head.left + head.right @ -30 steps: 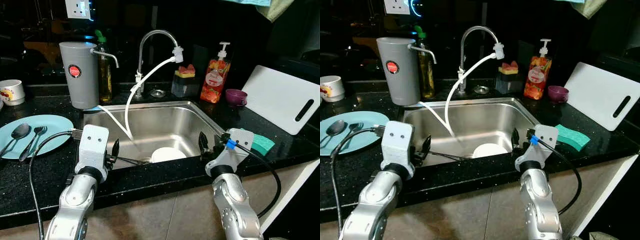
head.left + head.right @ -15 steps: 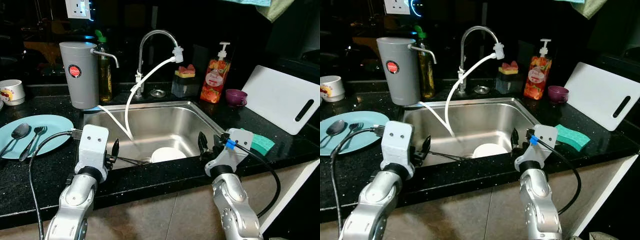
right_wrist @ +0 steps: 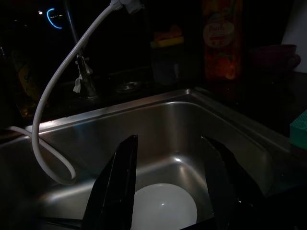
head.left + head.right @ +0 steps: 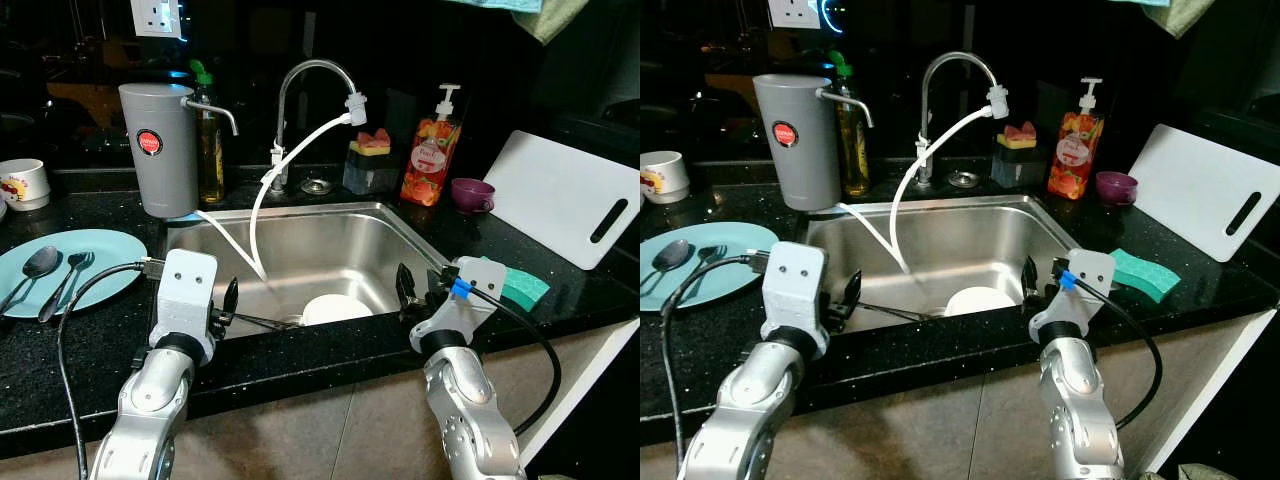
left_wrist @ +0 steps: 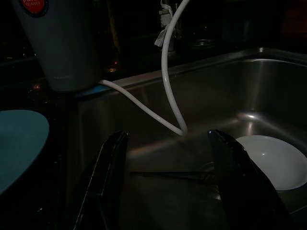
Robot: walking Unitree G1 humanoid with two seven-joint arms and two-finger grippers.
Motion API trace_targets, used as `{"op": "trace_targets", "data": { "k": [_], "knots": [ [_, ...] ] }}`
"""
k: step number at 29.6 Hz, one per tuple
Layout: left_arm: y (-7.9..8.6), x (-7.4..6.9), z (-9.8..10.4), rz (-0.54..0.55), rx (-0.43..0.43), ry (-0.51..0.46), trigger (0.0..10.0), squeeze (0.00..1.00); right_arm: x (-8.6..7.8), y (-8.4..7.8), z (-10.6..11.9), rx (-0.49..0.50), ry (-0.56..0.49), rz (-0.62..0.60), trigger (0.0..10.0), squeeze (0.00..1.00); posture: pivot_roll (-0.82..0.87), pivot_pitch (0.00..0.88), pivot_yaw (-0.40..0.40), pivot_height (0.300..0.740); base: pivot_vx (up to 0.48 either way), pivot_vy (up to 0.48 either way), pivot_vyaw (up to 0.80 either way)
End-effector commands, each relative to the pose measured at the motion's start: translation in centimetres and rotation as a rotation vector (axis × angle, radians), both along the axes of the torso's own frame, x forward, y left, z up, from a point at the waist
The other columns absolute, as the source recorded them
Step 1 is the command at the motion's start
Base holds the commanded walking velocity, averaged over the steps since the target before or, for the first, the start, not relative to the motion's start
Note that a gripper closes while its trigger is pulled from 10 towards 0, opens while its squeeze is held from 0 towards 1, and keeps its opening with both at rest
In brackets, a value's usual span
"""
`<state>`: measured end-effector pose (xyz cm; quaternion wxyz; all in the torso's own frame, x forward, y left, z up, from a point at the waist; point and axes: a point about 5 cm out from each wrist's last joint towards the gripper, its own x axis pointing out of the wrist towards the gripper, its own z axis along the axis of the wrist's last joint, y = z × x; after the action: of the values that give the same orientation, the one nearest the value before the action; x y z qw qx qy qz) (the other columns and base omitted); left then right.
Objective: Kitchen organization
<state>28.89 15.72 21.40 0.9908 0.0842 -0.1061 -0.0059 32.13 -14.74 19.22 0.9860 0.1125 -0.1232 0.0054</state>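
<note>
The left gripper [image 5: 168, 182] hovers at the sink's [image 4: 410, 235] front-left rim, its 2 fingers [image 5: 108, 177] spread apart and empty, forearm rising from below the counter [image 4: 60, 340]. The right gripper [image 3: 170, 187] is poised at the front-right rim, fingers likewise apart, holding nothing. A white plate [image 4: 335, 308] lies flat on the sink bottom, with a thin dark utensil [image 4: 262, 321] beside it. A white hose [image 4: 262, 200] curves from the tap [image 4: 305, 75] into the basin.
</note>
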Motion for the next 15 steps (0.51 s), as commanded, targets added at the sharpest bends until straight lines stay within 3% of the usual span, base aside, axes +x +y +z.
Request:
{"op": "trace_targets", "data": {
  "k": [1, 15],
  "knots": [
    [0.08, -0.09, -0.03, 0.006, 0.004, -0.001, 10.0, 0.0, 0.11, -0.03, 0.0, -0.002, 0.006, 0.003, 10.0, 0.0, 0.19, 0.031, -0.112, 0.74, 0.0, 0.0, 0.0],
    [0.08, -0.08, -0.06, 0.009, 0.007, -0.001, 10.0, 0.0, 0.23, 0.07, 0.05, -0.001, 0.002, 0.01, 10.0, 0.0, 0.2, 0.028, -0.114, 0.74, 0.0, 0.0, 0.0]
  ]
}}
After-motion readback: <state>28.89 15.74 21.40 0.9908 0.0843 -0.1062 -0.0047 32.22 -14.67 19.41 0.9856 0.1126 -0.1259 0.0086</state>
